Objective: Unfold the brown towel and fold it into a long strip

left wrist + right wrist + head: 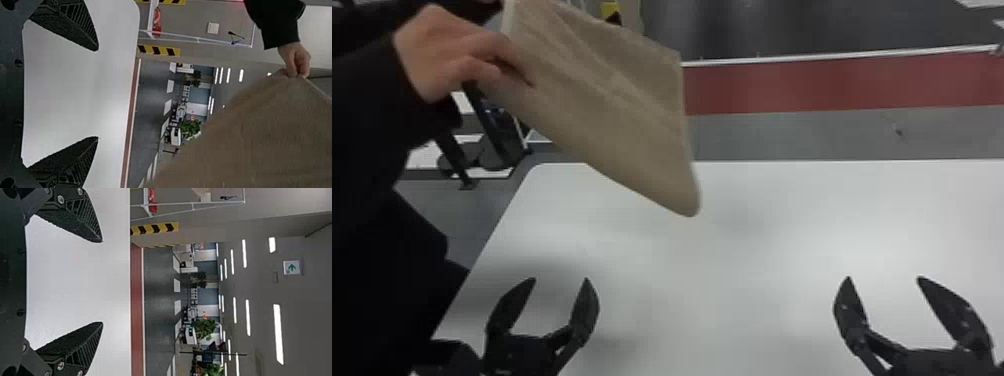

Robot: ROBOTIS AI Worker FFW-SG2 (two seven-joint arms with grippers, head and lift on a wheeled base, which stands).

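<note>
At ten o'clock in head view, person's hand (449, 57), apt to release early. Near eight, left gripper (560, 280), spread, empty, liable to cause snags if brushed. At eleven, brown towel (617, 105) aloft, likely to bunch on table (747, 250) if dropped. At four, right gripper (884, 279), spread, empty.

I take this for a large lab or workshop hall: beyond my worktop (757, 300) lie a red band (832, 85), yellow-and-black hazard stripes (154, 228) and leafy plants (204, 328), with strip lights (278, 333) and a green-arrow sign (291, 267) higher than it.
</note>
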